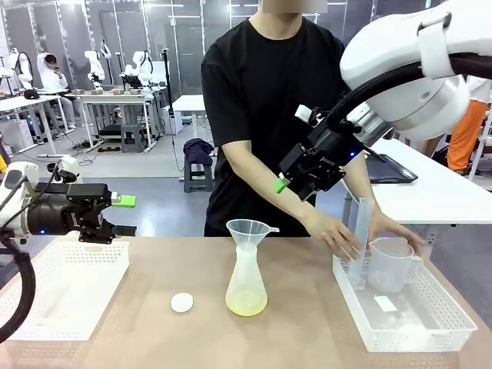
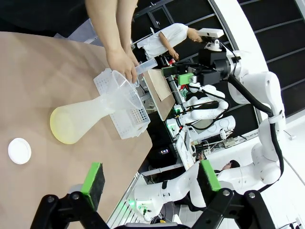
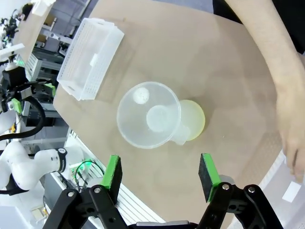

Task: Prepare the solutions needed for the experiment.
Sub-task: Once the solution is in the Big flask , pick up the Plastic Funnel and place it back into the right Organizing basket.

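Solutions pooled in the flask dead centre, my left claw level at nine o'clock, spread and empty, my right claw raised at one o'clock, tilted down, likewise spread.

The solutions sit in a flask between left tray and right tray.

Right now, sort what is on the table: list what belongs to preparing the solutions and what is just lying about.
Job in hand: flask of yellow-green liquid; funnel in its neck; measuring cylinder in the person's hand; jug in the right basket.

Probably lying about: white cap; left basket.
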